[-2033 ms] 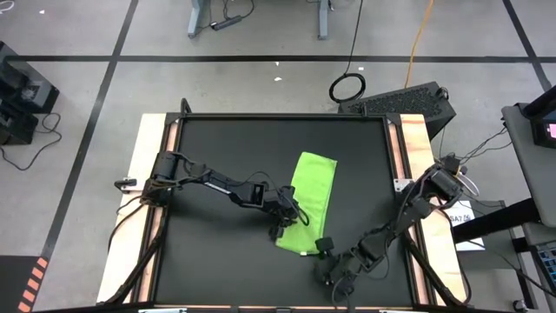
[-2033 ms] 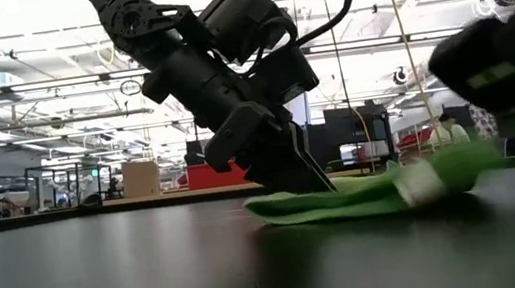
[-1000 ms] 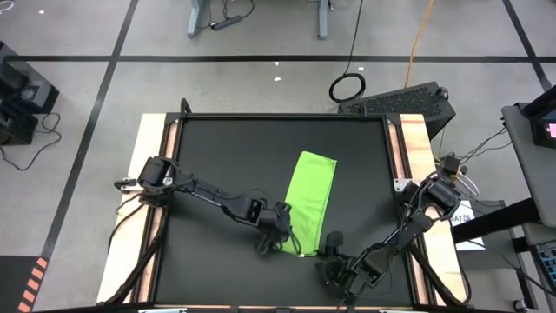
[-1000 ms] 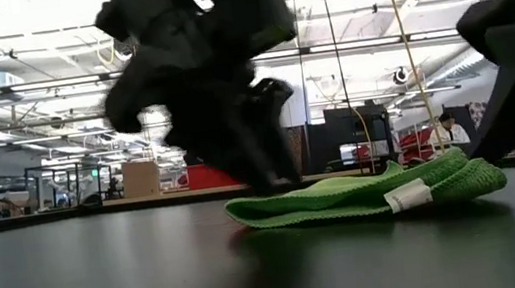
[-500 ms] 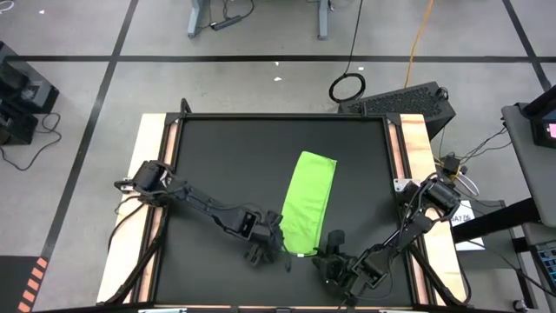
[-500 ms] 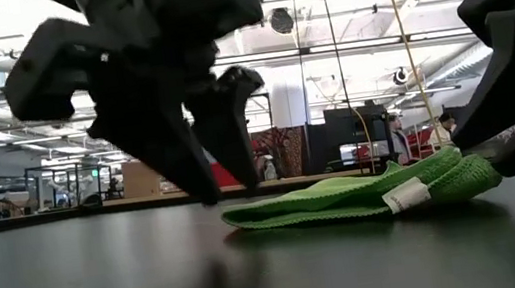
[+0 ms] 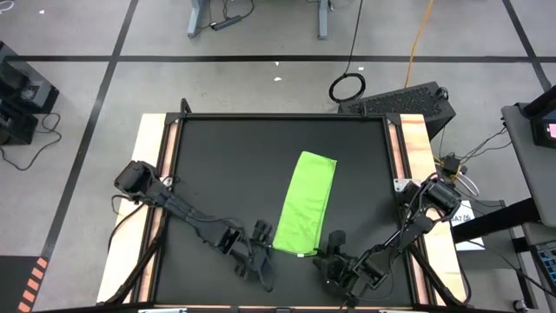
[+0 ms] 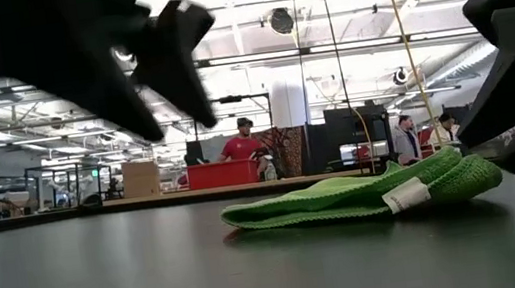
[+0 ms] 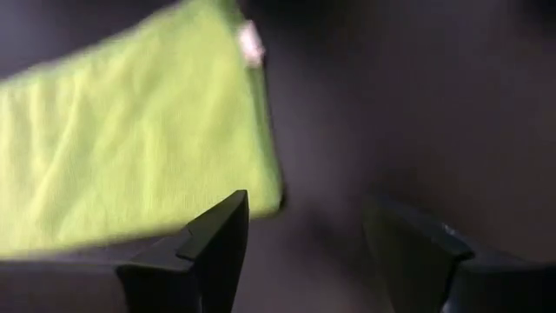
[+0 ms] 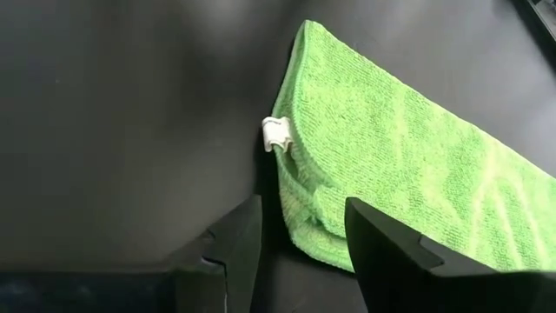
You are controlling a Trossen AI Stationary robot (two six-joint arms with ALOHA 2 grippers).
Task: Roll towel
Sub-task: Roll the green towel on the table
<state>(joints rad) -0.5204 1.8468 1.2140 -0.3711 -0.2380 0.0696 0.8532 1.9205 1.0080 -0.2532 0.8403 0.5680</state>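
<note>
Towel [image 7: 304,205]: bright lime green, plain, no pattern, centre of high view. Small white tag [image 10: 275,132] on its edge, centre of right wrist view. Table mat [image 7: 226,165]: flat black, unmarked. Table rim [image 7: 149,148]: pale wood strips, left and right of mat. Left gripper [image 7: 257,261], right gripper [image 7: 328,258]: black, lower centre. Floor [image 7: 261,87]: grey, crossed by dark lines. Orange cable [image 7: 423,30] upper right. Person [image 8: 237,146] in red top, mid low view.
</note>
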